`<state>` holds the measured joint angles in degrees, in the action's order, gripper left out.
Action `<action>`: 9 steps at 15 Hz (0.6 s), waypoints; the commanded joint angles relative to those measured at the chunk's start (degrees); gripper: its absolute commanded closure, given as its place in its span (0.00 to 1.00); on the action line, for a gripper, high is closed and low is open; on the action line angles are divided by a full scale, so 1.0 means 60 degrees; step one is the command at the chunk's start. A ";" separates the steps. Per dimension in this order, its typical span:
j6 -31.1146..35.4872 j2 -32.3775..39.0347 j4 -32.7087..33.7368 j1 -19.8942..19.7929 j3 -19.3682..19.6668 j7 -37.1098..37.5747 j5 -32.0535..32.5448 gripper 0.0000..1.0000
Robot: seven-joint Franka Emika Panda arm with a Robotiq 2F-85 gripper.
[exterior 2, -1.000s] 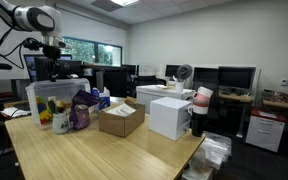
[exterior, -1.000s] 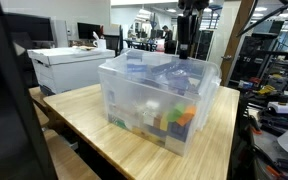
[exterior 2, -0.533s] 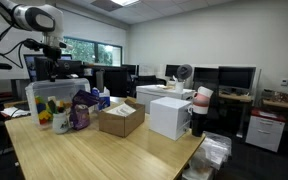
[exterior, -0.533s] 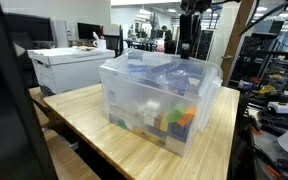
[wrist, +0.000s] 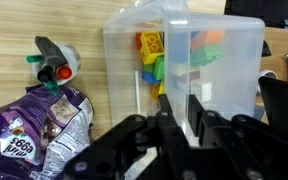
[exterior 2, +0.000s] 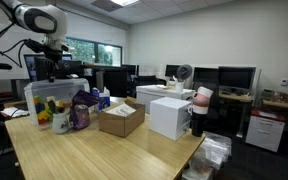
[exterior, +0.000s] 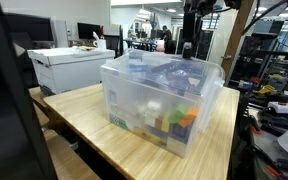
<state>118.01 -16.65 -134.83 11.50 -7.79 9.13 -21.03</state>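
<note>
Right now we judge this a grasp: our gripper (exterior: 190,52), drawn narrow and seemingly closed on something, grips the wall of the clear bin (exterior: 134,95) of toy bricks (wrist: 151,45) near the tabletop (exterior: 79,125) edge.

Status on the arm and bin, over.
Pincer raised near clear bin, jaws nearly together, seemingly gripping its wall. Bin holds coloured blocks. Purple bag, cup of markers beside it.

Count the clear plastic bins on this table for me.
1. The clear bin of coloured blocks stands on the table, close to the hand, with a purple bag and a cup of markers beside it. Another could be hidden behind it.
</note>
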 commanded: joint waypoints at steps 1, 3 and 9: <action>0.0181 -0.0353 -0.0570 -0.0020 0.0157 -0.0678 -0.0699 0.92; 0.0204 -0.0379 -0.0601 -0.0073 0.0017 -0.0362 -0.0365 0.92; 0.0404 -0.0408 -0.0760 0.0049 -0.0107 -0.0573 -0.0498 0.41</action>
<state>118.18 -17.54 -136.46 11.54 -7.92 7.88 -22.49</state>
